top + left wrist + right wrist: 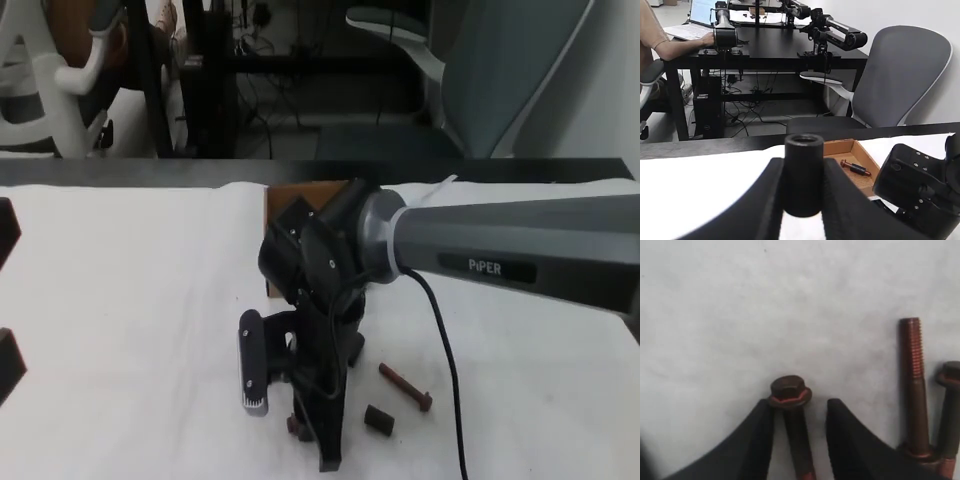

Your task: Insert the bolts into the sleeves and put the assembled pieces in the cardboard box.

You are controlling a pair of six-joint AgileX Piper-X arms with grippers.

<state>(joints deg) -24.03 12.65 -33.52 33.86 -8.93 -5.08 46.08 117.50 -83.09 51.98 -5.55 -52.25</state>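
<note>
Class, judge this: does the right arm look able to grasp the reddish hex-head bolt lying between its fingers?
Probably yes: the right gripper is open, its fingers straddling the reddish hex-head bolt on the white cloth, with nothing else between them.

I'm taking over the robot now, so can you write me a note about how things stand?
Left claw: shut on a black sleeve, held upright.
Right claw: open, down at the bench, fingers either side of a hex-head bolt, not gripping it.
Cardboard box: one assembled piece lies inside.
Loose on the bench: three more bolts, two spare sleeves.
Done: one piece boxed.
Left: grab the bolt, push it into the held sleeve, box it, then do the rest.
</note>
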